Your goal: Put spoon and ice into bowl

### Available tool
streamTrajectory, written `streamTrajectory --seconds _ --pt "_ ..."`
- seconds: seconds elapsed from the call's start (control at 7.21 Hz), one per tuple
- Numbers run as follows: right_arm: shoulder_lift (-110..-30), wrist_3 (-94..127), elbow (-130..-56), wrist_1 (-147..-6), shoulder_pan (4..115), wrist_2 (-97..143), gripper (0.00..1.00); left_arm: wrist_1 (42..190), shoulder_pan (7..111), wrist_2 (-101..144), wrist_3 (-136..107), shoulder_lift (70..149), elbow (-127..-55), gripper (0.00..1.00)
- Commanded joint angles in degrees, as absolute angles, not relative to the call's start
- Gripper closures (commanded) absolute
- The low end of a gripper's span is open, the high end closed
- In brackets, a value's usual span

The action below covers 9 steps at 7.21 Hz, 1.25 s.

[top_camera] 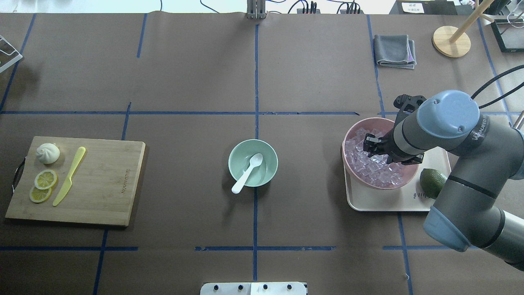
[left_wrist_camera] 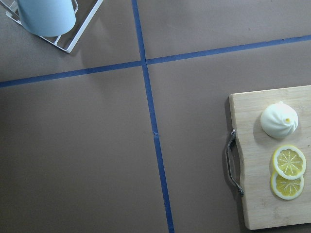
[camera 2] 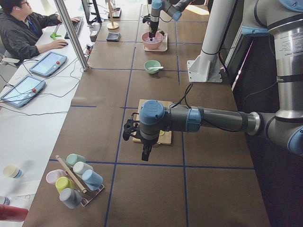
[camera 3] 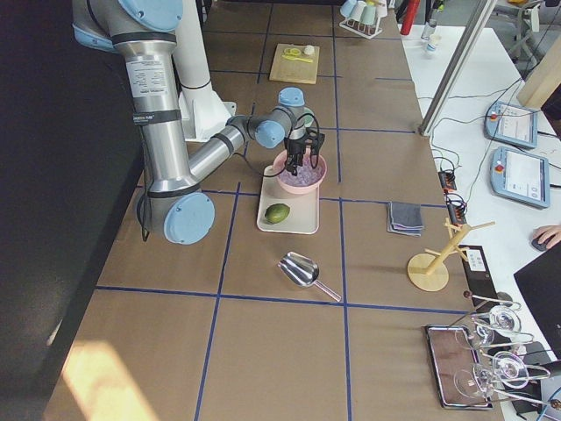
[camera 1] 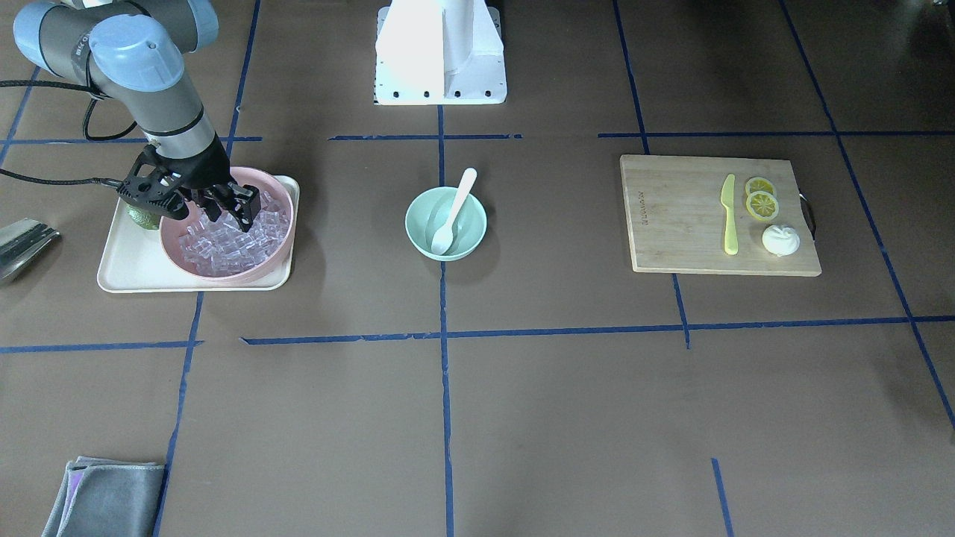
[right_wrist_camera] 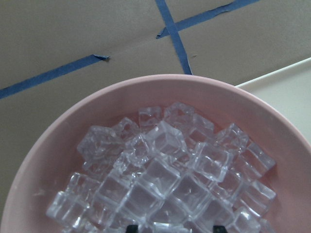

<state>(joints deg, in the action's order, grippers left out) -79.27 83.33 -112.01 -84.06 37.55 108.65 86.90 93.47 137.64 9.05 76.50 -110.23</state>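
Note:
The white spoon (camera 1: 453,212) lies in the mint-green bowl (camera 1: 471,224) at the table's middle, scoop down and handle resting over the rim; both also show in the overhead view, the spoon (top_camera: 247,173) in the bowl (top_camera: 268,164). Several clear ice cubes (right_wrist_camera: 165,179) fill a pink bowl (top_camera: 348,139). My right gripper (camera 1: 231,210) hangs over that ice (camera 1: 224,242) with its jaws apart, and its fingertips (right_wrist_camera: 131,227) sit at the cubes' surface. My left gripper (camera 2: 146,153) shows only in the exterior left view, above the cutting board's end, and I cannot tell whether it is open or shut.
The pink bowl stands on a cream tray (camera 1: 123,268) beside a green avocado (top_camera: 432,182). A wooden cutting board (top_camera: 102,184) holds a yellow-green knife (top_camera: 69,176), lemon slices (top_camera: 45,179) and a white bun (top_camera: 48,153). A grey cloth (top_camera: 395,50) and a metal scoop (camera 3: 302,270) lie nearby.

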Motion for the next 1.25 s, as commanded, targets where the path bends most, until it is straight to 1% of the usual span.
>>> streamTrajectory --seconds 0.0,0.14,0.42,0.55,0.83,1.11 --pt "-79.45 83.06 -112.32 -84.02 37.44 108.63 0.89 86.84 93.6 137.64 9.05 76.29 -110.48 0.0" --pt "-79.37 82.88 -112.59 -84.11 37.44 108.63 0.95 86.92 93.6 137.72 9.05 76.29 -110.57 0.0" --pt "-78.75 81.83 -114.52 -84.72 37.53 109.25 0.95 87.45 93.86 138.08 9.32 75.77 -111.0 0.0" --pt "-77.79 75.13 -114.61 -84.73 37.01 109.25 0.94 87.36 94.04 137.55 9.23 75.67 -111.18 0.0" --pt "-71.32 62.01 -114.43 -87.34 34.99 108.81 0.94 87.28 94.04 137.55 9.23 75.67 -111.18 0.0" --pt "-60.61 62.13 -112.42 -96.8 29.83 102.97 0.94 87.28 94.04 137.55 9.23 75.24 -111.18 0.0"
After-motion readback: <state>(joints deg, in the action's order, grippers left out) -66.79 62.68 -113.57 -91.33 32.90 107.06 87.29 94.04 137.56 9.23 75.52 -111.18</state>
